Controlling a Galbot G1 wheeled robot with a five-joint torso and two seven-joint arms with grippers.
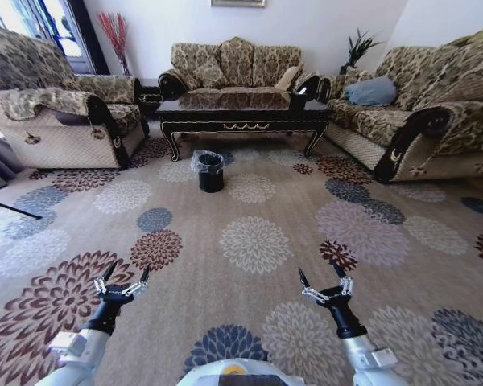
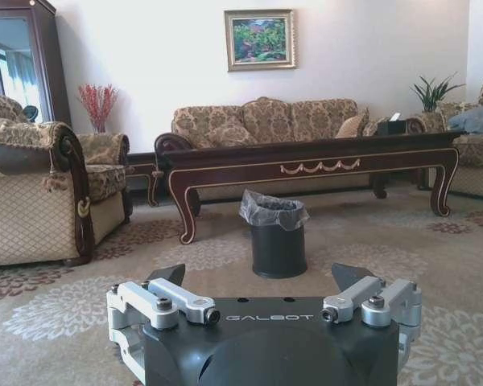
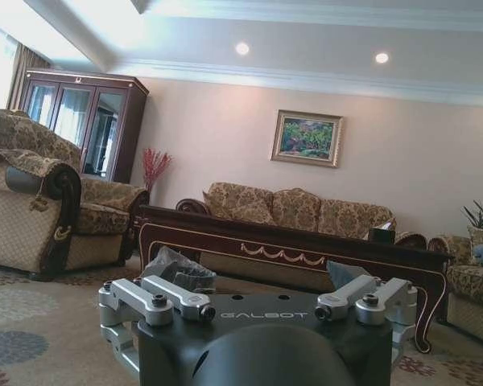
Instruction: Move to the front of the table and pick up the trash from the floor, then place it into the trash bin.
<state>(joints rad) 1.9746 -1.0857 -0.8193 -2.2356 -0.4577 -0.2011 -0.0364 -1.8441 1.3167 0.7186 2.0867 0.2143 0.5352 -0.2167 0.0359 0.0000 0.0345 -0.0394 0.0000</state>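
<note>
The dark wood table (image 1: 241,119) with a gold scroll on its apron stands across the room, between the sofas. The black trash bin (image 1: 210,171) with a clear liner stands on the carpeted floor (image 1: 258,241) just in front of the table's left half. The trash is out of view. My left gripper (image 1: 127,271) and right gripper (image 1: 319,273) hover low over the carpet near me, both open and holding nothing. The left wrist view shows the bin (image 2: 278,241) straight ahead before the table (image 2: 322,165). In the right wrist view the liner (image 3: 173,269) peeks over the gripper (image 3: 258,277).
Patterned sofas flank the table on the left (image 1: 56,112), behind it (image 1: 233,68) and on the right (image 1: 435,112). A black tissue box (image 2: 392,126) sits on the table's right end. A thin dark rod (image 1: 12,209) lies at the left edge. Wide carpet stretches ahead.
</note>
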